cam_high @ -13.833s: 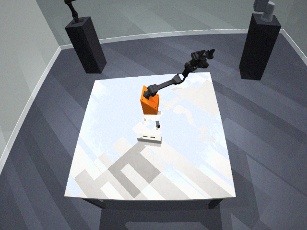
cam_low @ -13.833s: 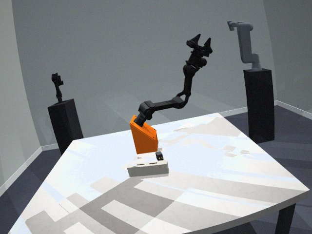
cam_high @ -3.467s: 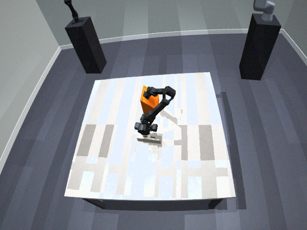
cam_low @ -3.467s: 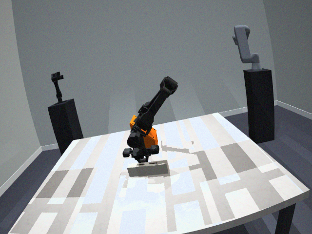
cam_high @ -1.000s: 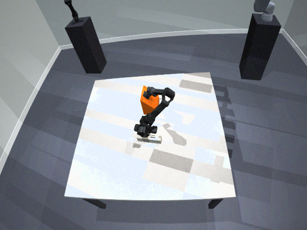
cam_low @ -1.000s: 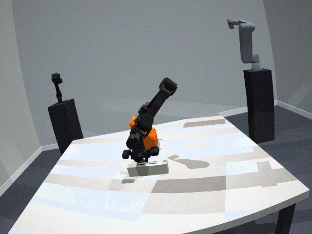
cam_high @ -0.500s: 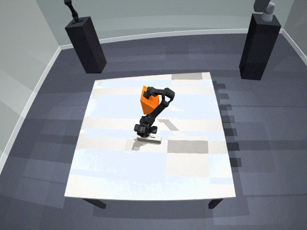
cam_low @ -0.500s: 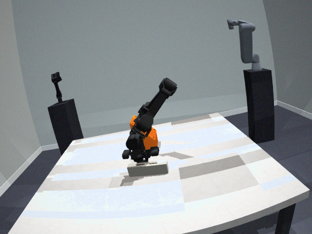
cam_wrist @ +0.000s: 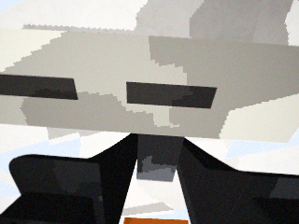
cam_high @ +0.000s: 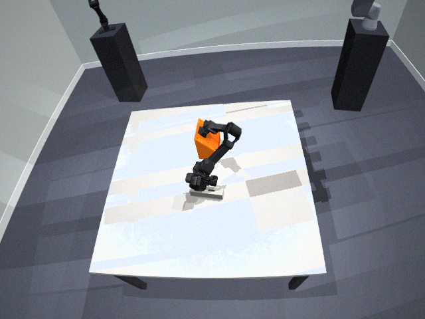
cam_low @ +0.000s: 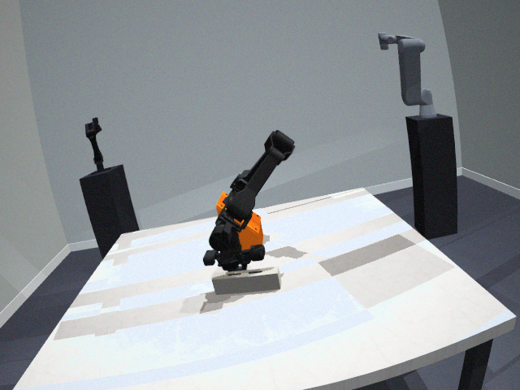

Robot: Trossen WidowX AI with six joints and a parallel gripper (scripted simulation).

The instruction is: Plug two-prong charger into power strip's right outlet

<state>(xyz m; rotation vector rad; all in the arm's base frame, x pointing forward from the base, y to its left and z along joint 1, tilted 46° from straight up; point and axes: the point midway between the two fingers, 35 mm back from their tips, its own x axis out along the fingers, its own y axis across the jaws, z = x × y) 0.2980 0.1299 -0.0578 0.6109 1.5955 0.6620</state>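
A pale grey power strip (cam_high: 206,195) (cam_low: 248,283) (cam_wrist: 103,56) lies on the table, with two dark outlet recesses on top. The wrist view's right recess (cam_wrist: 170,95) shows whole; its left recess (cam_wrist: 35,87) is cut by the frame edge. My gripper (cam_low: 238,266) (cam_wrist: 156,133) is shut on the dark charger (cam_wrist: 156,161), low at the strip. In the wrist view the charger's far end meets the strip's near edge, below the right recess and slightly left of its middle. The prongs are hidden, and contact with the strip cannot be told. No recess shows a prong inside.
The orange arm mount (cam_high: 207,151) (cam_low: 250,235) stands behind the strip in the top and exterior views, with the arm reaching over it. The table (cam_high: 206,247) (cam_low: 293,348) bears patchy shadows. Two black pedestals (cam_high: 119,65) (cam_high: 360,65) with other arms stand beyond the table.
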